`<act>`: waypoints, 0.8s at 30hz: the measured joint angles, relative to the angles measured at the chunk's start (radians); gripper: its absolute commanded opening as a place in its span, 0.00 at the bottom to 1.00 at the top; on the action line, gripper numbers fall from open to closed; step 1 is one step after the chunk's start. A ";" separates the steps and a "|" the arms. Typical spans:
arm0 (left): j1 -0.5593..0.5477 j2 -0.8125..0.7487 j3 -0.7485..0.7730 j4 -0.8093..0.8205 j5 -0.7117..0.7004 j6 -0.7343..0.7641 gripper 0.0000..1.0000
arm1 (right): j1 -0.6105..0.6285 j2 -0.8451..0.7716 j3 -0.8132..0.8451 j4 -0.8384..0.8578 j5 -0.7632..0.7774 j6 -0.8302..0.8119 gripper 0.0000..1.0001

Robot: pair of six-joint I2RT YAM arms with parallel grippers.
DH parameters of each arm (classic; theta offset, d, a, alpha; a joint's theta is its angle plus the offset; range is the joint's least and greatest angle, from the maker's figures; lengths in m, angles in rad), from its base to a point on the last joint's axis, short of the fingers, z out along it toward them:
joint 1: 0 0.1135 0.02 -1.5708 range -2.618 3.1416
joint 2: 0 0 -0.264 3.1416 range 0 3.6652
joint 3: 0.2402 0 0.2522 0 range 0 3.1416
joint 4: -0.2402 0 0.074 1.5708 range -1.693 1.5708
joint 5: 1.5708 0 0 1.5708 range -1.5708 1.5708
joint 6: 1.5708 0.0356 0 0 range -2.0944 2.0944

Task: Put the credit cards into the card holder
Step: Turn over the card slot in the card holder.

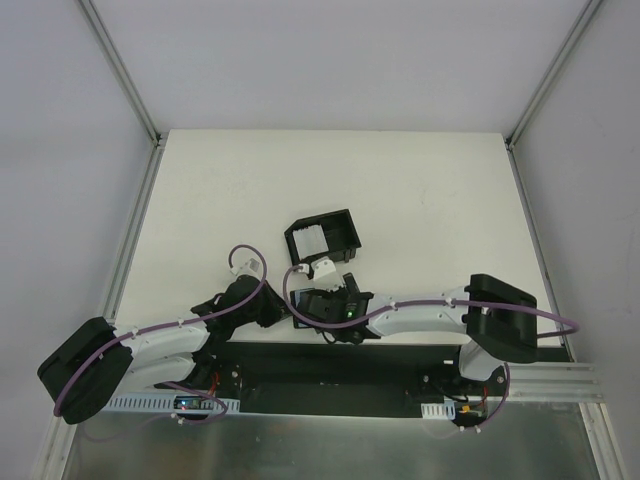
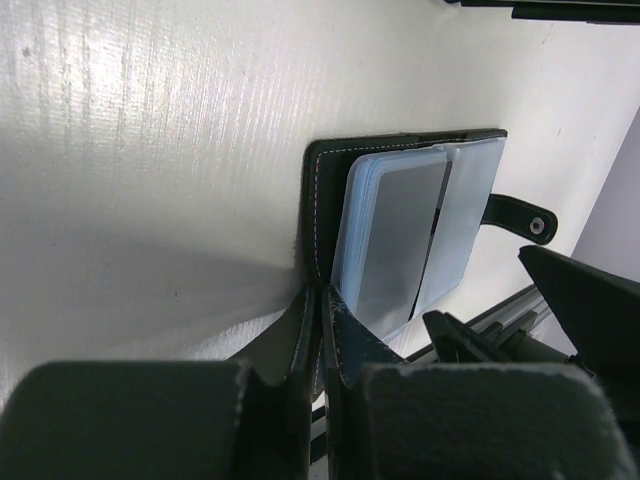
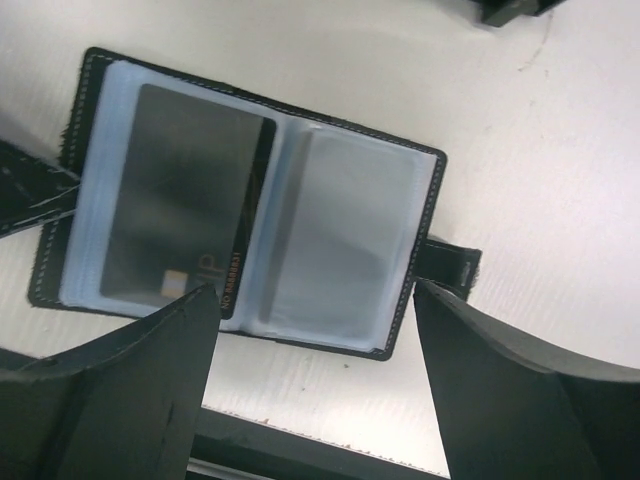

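The card holder (image 3: 330, 240) lies open and flat on the white table, showing bluish-grey sleeves and a snap tab (image 2: 520, 215). A dark card (image 3: 185, 215) sits in its left sleeve. The right sleeve (image 3: 350, 250) looks empty. My left gripper (image 2: 322, 375) is shut on the edge of the holder's cover (image 2: 318, 300), pinning it. My right gripper (image 3: 312, 290) hovers open just above the holder's near edge, with nothing between its fingers. The pale credit cards (image 1: 311, 240) stand in a black box behind the holder. In the top view both grippers (image 1: 278, 312) (image 1: 335, 303) crowd over the holder (image 1: 303, 320).
The black open-topped box (image 1: 345, 232) stands on the table just beyond the grippers. A black mounting rail (image 1: 330, 365) runs along the table's near edge, right in front of the holder. Grey walls close in the table at the left, right and back.
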State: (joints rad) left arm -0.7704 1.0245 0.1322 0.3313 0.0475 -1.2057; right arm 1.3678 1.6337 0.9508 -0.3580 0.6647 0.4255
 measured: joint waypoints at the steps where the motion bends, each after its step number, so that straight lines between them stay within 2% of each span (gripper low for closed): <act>1: 0.000 0.000 0.000 0.000 0.000 0.000 0.00 | -0.004 -0.002 -0.003 -0.003 0.005 0.010 0.81; 8: 0.000 0.002 0.000 0.001 0.000 0.000 0.00 | -0.011 -0.018 -0.024 -0.009 0.026 0.051 0.81; 14: 0.000 0.008 0.000 0.008 0.001 0.000 0.00 | -0.008 -0.031 -0.067 0.079 -0.065 0.002 0.80; 16: 0.000 0.008 0.000 0.008 0.002 0.001 0.00 | -0.011 -0.033 -0.067 0.090 -0.092 -0.004 0.76; 19: 0.000 0.004 0.000 0.008 0.005 0.015 0.00 | -0.035 -0.040 -0.064 0.098 -0.161 -0.014 0.63; 21: 0.000 -0.006 0.000 0.003 0.005 0.035 0.00 | -0.074 -0.045 -0.053 0.101 -0.221 -0.014 0.58; 24: 0.000 -0.041 0.001 -0.013 0.005 0.068 0.00 | -0.141 -0.048 -0.036 0.121 -0.305 -0.006 0.57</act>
State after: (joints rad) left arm -0.7708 0.9833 0.1333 0.3180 0.0528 -1.1381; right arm 1.2266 1.5860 0.9150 -0.2375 0.3599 0.4191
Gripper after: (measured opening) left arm 0.007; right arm 0.581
